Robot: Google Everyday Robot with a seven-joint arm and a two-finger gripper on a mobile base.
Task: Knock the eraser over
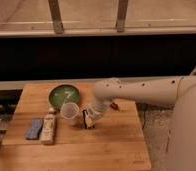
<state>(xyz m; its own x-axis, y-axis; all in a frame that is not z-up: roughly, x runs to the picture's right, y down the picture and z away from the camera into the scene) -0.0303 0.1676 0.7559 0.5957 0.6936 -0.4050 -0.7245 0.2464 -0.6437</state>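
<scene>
The eraser (86,120) is a small dark block with white stripes. It stands on the wooden table (111,145), just right of the translucent cup (69,112). It looks tilted and is partly hidden by my gripper. My gripper (92,116) comes down from the cream arm (141,91) on the right and sits right against the eraser's top and right side.
A green bowl (64,95) sits behind the cup. A cream tube-like bottle (49,128) and a flat blue-grey pad (34,128) lie at the table's left. A small red thing (114,105) lies just right of the gripper. A dark ledge runs behind the table.
</scene>
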